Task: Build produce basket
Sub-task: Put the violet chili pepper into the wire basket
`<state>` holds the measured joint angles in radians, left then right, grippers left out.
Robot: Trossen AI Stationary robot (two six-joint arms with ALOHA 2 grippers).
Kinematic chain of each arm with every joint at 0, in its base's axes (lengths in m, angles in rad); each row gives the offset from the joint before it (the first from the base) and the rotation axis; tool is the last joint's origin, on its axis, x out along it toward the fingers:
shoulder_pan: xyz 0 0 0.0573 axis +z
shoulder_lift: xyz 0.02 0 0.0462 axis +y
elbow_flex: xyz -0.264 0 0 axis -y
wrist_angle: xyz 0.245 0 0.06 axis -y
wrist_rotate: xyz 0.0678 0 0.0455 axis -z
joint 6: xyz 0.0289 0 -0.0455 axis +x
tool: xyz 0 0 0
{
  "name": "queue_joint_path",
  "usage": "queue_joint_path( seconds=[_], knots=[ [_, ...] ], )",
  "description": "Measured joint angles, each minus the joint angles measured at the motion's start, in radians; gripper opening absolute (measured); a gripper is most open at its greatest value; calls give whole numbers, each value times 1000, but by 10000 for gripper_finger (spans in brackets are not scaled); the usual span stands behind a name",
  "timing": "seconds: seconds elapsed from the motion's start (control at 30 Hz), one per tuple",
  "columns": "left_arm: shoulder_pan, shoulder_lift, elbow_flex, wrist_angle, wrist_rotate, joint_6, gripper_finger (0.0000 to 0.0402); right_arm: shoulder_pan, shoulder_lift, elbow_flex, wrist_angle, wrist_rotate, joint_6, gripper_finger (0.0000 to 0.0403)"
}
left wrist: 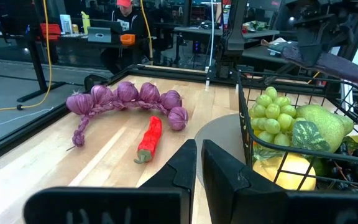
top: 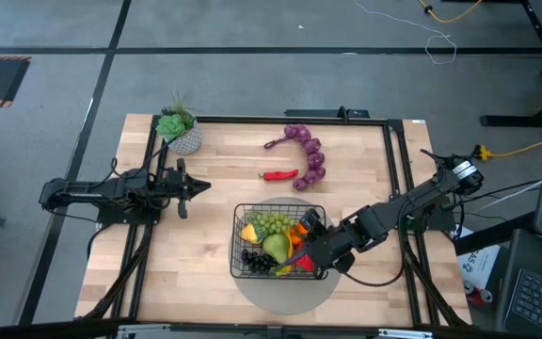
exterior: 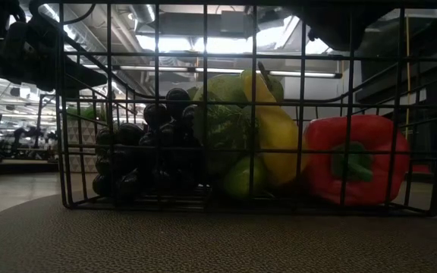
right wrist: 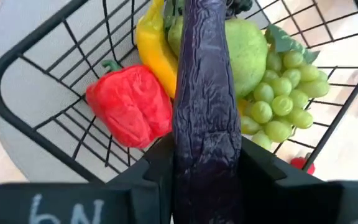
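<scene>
High view: black wire basket (top: 278, 241) sits on a round grey mat (top: 285, 287) at the near-centre of the wooden worktop (top: 215, 169). Inside it: green grapes (top: 272, 223), green pear (top: 276, 248), dark grapes (top: 256, 261), a yellow piece and orange pieces along the edges. Right end effector (top: 310, 247) is over the basket's right side. Left end effector (top: 199, 186) rests well apart to the left, above bare worktop. Outside the basket: a red chilli pepper (top: 278, 174) and a curved string of purple bulbs (top: 304, 153) toward the far edge; a potted succulent (top: 178, 129) at the far-left corner.

Low view: through the mesh, dark grapes (exterior: 146, 148) on the left, green and yellow produce in the middle, a red bell pepper (exterior: 353, 158) against the right wall.

Left wrist view: left end effector's fingers (left wrist: 185, 165) are together, holding nothing. Beyond them lie the chilli (left wrist: 150, 138) and the purple string (left wrist: 126, 98), touching or nearly so. Basket (left wrist: 253, 143) to one side with green grapes and pear. A person sits at a desk in the room behind.

Right wrist view: right end effector (right wrist: 207, 158) is clamped on a dark purple eggplant (right wrist: 205, 93), which hangs over the basket's contents: red bell pepper (right wrist: 131, 102), banana (right wrist: 154, 46), pear (right wrist: 247, 46), green grapes (right wrist: 278, 93). Cannot tell whether the eggplant touches the produce below
</scene>
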<state>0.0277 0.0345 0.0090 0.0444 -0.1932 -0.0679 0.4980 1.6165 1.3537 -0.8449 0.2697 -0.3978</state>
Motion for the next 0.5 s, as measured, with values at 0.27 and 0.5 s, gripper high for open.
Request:
queue_joint_path(
  seconds=[0.27, 0.5],
  knots=[
    [0, 0, 0, 0, 0, 0, 19, -29, 0, 0, 18, 9, 4, 151],
    [0, 0, 0, 0, 0, 0, 19, -44, 0, 0, 16, 9, 7, 223]
  ],
)
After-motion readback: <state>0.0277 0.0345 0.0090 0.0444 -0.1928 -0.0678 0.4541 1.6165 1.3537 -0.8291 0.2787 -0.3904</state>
